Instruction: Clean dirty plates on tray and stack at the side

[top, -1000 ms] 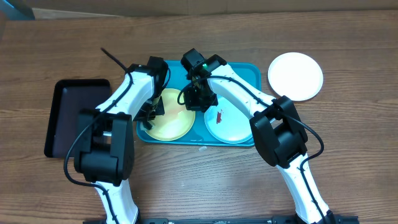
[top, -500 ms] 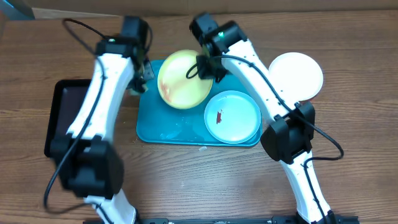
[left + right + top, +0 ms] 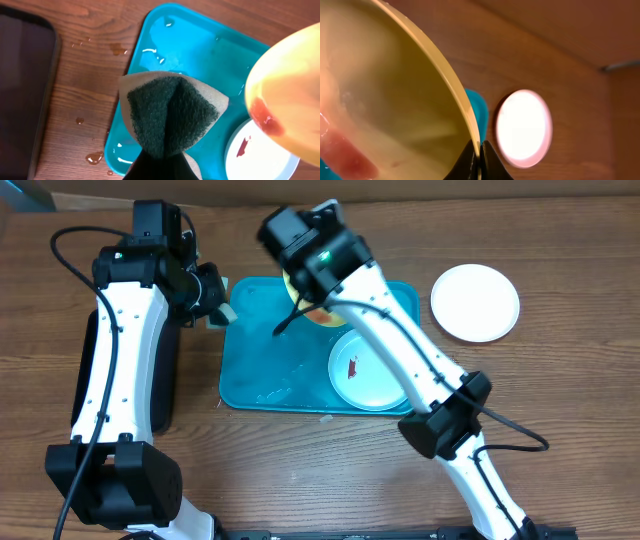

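My right gripper (image 3: 479, 151) is shut on the rim of the yellow-green plate (image 3: 395, 95) and holds it tilted, high above the teal-blue tray (image 3: 265, 345). The plate has a reddish smear near its lower edge in the left wrist view (image 3: 287, 95). In the overhead view only a bit of the plate (image 3: 320, 312) shows under the right gripper (image 3: 303, 295). My left gripper (image 3: 212, 302) is shut on a green and tan sponge (image 3: 170, 115) over the tray's left edge. The light teal plate (image 3: 372, 368) lies in the tray with a red smear. The white plate (image 3: 475, 302) lies on the table at the right.
A black tray (image 3: 165, 385) lies left of the teal-blue tray, mostly under my left arm. Water drops lie on the wood (image 3: 92, 158) and in the teal-blue tray (image 3: 150, 50). The table is brown wood.
My right gripper has lifted the yellow-green plate off the tray and raised it high. My left arm has swung up and left, to the tray's left edge, with the sponge.
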Robot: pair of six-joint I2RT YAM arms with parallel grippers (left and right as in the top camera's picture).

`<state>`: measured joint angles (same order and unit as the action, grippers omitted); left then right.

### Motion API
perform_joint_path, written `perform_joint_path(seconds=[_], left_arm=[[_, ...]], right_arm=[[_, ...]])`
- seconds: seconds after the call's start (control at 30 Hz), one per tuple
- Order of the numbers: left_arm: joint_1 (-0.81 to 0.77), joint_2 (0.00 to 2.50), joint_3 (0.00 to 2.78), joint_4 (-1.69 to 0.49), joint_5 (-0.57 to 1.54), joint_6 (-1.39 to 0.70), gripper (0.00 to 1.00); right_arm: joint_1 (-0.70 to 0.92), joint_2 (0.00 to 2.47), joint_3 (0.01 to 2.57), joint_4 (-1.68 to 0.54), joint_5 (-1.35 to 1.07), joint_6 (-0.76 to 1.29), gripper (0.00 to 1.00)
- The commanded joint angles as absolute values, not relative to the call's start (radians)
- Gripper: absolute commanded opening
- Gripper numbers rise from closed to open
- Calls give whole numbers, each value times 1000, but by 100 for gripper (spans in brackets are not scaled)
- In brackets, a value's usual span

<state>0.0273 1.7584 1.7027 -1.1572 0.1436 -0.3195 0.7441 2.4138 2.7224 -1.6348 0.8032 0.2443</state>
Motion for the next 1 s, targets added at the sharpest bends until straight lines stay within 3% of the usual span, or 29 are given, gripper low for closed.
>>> perform_joint_path(seconds=[0.0, 0.33, 0.67, 0.97], left_arm=[[39, 1777, 1660, -1152, 185, -262, 4], [52, 1778, 1604, -1140, 184, -250, 4], [52, 1778, 1604, -1139, 185, -250, 4], [51, 1778, 1604, -1130, 185, -250, 4]], right_arm=[[807, 2401, 2750, -1612, 1021, 176, 4], [892, 2401, 2750, -1505, 1299, 82, 4], [890, 2401, 2750, -1505, 1295, 75, 4], [827, 2401, 2750, -1536, 1085, 166, 4]])
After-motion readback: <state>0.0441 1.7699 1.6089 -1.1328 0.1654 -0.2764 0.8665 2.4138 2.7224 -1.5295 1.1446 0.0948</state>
